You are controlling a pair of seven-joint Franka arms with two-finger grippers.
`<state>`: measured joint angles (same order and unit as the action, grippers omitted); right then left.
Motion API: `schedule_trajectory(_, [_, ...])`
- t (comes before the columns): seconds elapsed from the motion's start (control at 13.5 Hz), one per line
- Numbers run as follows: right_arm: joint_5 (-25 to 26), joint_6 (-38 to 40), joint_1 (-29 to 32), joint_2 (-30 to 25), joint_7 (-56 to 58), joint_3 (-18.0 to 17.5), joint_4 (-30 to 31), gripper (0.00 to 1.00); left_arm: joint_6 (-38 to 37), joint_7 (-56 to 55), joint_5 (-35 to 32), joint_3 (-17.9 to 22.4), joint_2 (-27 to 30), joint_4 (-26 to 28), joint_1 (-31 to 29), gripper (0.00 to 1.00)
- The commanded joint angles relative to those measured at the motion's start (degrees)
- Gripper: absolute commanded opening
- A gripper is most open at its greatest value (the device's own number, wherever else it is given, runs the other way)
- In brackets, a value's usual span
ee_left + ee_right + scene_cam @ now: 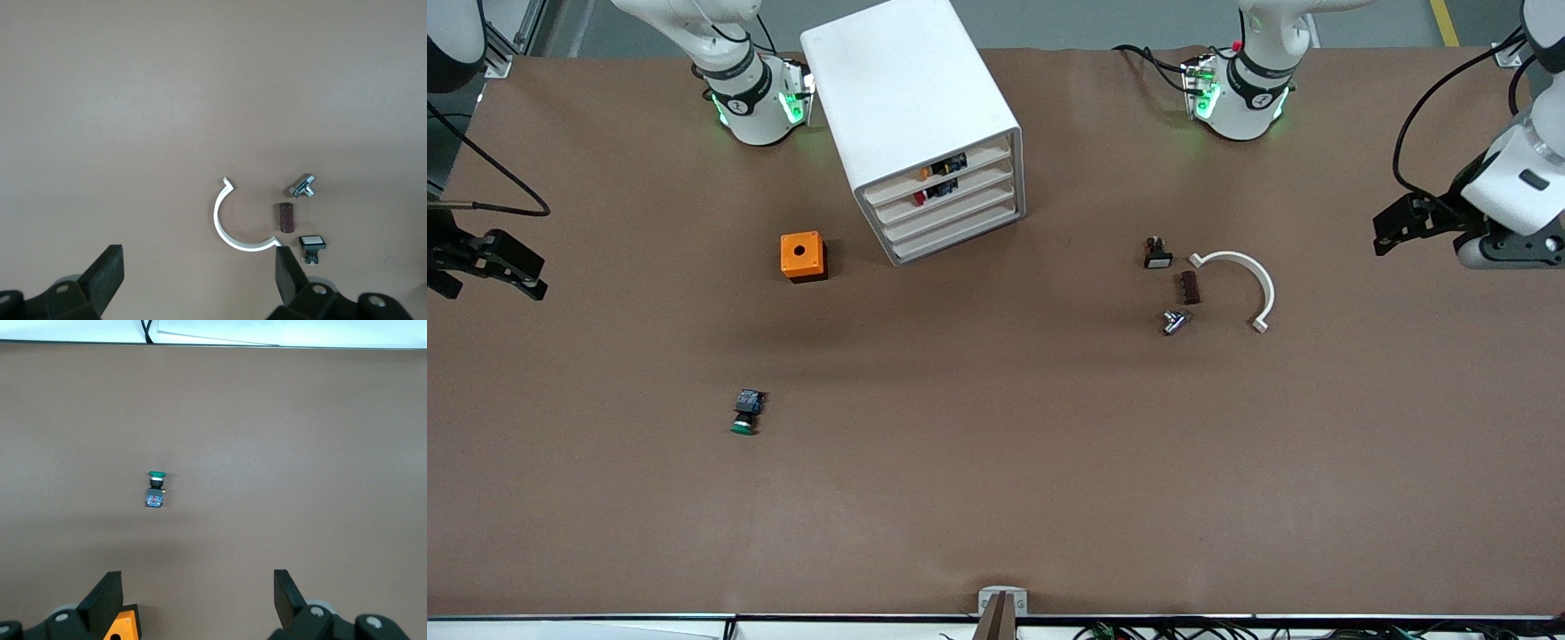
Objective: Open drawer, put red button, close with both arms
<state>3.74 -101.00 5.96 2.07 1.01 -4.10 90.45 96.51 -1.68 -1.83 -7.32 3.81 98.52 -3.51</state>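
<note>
The white four-drawer cabinet stands between the arm bases with every drawer pushed in. In the drawer, second from the top, a small red and black piece, the red button, shows through the see-through front. My left gripper hangs open and holding nothing over the left arm's end of the table; its wrist view shows the fingers wide apart above a table with small things on it. My right gripper is open too, over the right arm's end, with nothing between its fingers.
An orange box with a hole sits beside the cabinet. A green-capped button lies nearer the front camera. Toward the left arm's end lie a white curved clip, a brown block, a metal part and a white-capped switch.
</note>
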Motion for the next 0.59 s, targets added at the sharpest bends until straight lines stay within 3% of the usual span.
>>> schedule_trajectory(0.0, [1.1, 0.5, 0.7, -0.1, -0.2, -0.6, -0.4, 1.00, 0.0, 0.5, 1.1, 0.2, 0.5, -1.7, -0.3, 1.00])
schedule_trajectory(0.52, [0.4, 1.2, 1.2, -0.2, -0.1, -0.5, -0.5, 1.00, -1.2, 0.6, 1.0, -0.2, -0.7, -3.4, -0.2, 1.00])
